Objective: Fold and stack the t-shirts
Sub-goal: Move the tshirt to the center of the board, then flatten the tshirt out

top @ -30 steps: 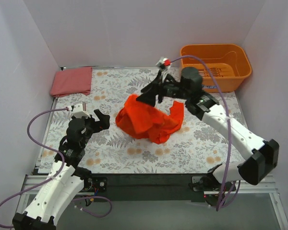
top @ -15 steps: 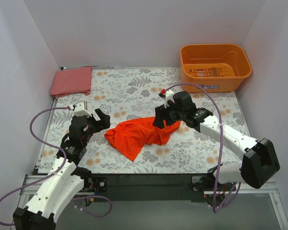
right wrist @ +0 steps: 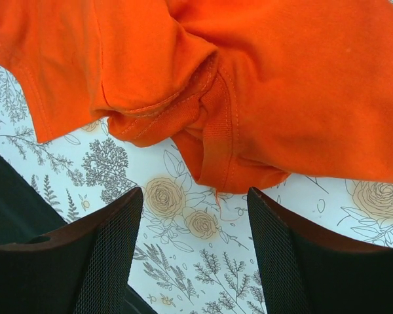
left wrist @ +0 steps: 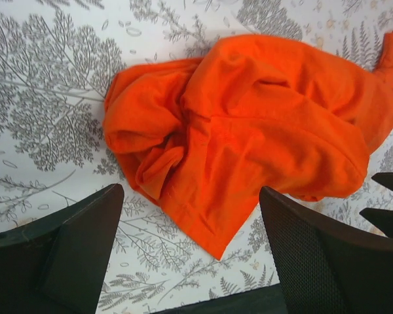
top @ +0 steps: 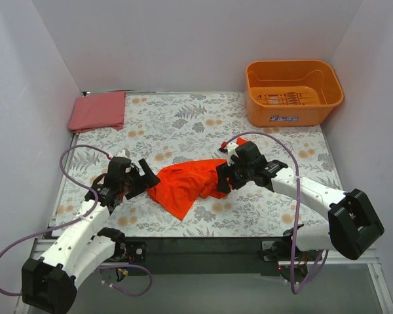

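Observation:
The vivid orange-red t-shirt [top: 183,186] lies crumpled on the flowered tablecloth near the front middle; it also shows in the left wrist view [left wrist: 249,131] and the right wrist view [right wrist: 262,85]. The duller pinkish-red t-shirt [top: 98,110] lies folded as a rectangle at the back left. My left gripper [top: 143,178] is open and empty just left of the orange-red shirt, its jaws wide with the shirt's corner between them in its wrist view [left wrist: 190,261]. My right gripper [top: 224,178] is open and empty at the shirt's right edge, over bare cloth [right wrist: 196,261].
A rigid orange plastic tub [top: 293,91] stands at the back right. White walls close in the table on three sides. The table's front edge [top: 196,239] runs just below the shirt.
My right gripper came down empty from mid-air to the orange-red shirt and stayed open. The shirt spread flatter. My left gripper moved right toward the shirt.

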Tool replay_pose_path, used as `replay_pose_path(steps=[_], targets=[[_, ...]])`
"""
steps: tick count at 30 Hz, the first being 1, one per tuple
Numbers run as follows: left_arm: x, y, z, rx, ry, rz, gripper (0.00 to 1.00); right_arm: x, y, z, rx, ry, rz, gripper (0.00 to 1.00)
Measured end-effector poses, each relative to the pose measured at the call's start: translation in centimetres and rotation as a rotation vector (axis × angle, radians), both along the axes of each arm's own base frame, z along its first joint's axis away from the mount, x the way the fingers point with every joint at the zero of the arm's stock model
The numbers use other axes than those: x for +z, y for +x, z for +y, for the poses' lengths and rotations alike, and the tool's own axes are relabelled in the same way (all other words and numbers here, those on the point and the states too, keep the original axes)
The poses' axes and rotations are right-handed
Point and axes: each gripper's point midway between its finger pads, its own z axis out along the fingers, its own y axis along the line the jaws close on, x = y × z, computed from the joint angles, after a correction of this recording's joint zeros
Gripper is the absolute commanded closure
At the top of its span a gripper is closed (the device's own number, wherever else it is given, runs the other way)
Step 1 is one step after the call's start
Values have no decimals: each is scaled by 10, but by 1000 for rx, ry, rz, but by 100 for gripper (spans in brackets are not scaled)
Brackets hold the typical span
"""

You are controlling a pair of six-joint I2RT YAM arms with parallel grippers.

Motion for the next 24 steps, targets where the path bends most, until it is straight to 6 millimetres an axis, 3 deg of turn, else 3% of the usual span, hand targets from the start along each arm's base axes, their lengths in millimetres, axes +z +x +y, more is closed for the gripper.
replay_pose_path(steps=[6,11,16,19,20,21,22,23,24], targets=[[-28,-8,-7,7,-14,147,18,-2,8,-2,-16,-20,-32,28],[-55,-12,-9,20,-5,253,24,-22,8,-4,-13,-70,6,28],[-68,-9,-11,33,2,295,43,-41,3,-5,-1,-106,56,30],[-76,-5,-9,52,19,307,66,-49,0,-5,8,-123,78,42],[-79,-4,-7,62,33,313,74,-52,-1,-5,13,-130,85,54],[-81,-2,-5,72,45,317,80,-54,-2,-5,24,-136,88,60],[-82,2,-3,82,63,316,82,-56,-4,-5,31,-140,95,69],[-82,5,0,87,83,312,82,-57,-5,-5,35,-143,100,88],[-82,12,2,100,105,303,83,-59,-6,-5,49,-148,103,96]])
